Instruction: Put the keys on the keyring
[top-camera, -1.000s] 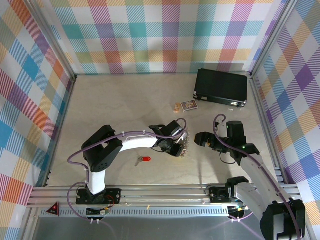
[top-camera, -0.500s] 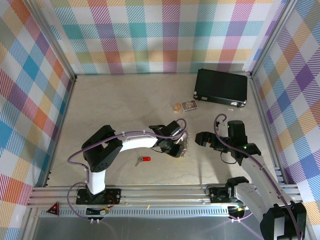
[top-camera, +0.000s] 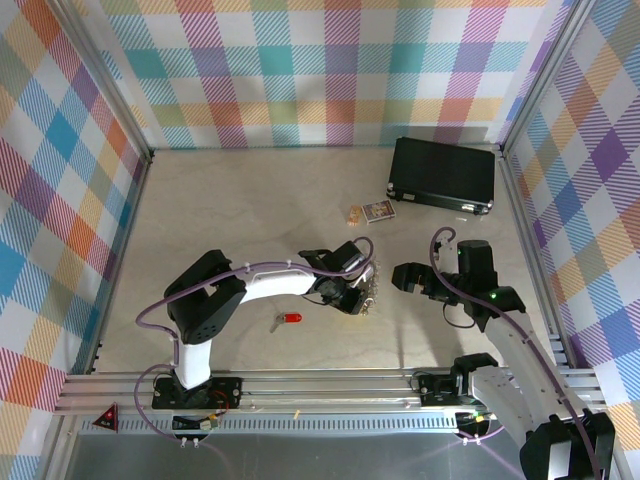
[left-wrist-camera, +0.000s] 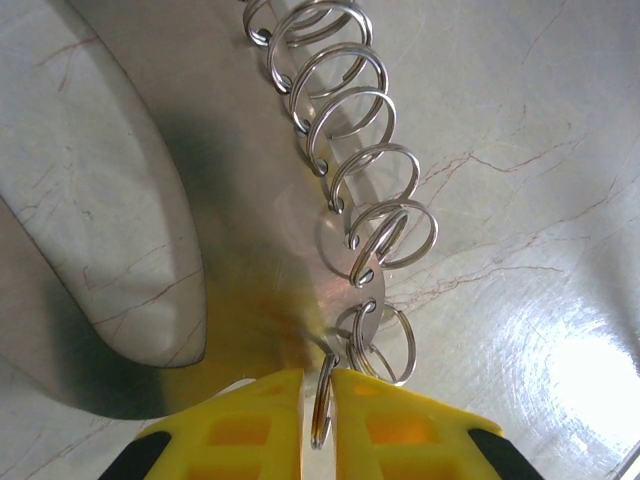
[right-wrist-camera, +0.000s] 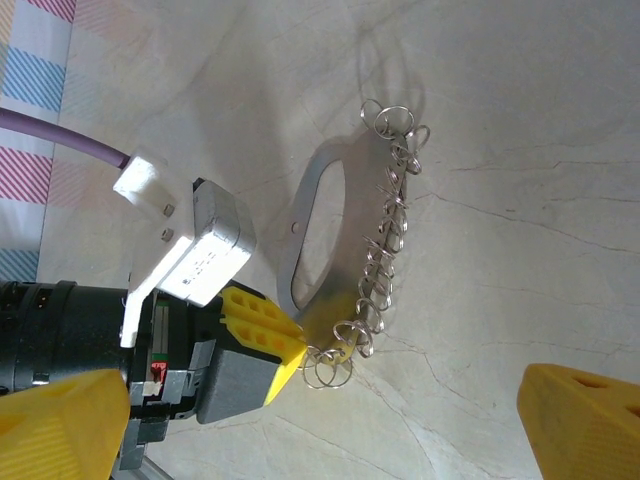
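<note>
The key (top-camera: 288, 318), grey with a red tag, lies flat on the tabletop (top-camera: 240, 210) where it lay a second ago, well apart from the keyring (top-camera: 368, 290) and at about 8 o'clock from it. The keyring has not shifted either. The left hand (left-wrist-camera: 317, 385) stays clenched on one small split ring at the end of its beaded side (the wire shows edge-on between the yellow fingers (left-wrist-camera: 250, 420)). The right hand (top-camera: 402, 277), fingers spread wide and holding nothing, has edged slightly away toward 3 o'clock of the keyring. So nothing is threaded yet, and I judge that the key must still be fetched.

The printed card (top-camera: 378, 211) at 12 o'clock is too small to read. The black case (top-camera: 443, 173) at 1 o'clock shows no legible label.
</note>
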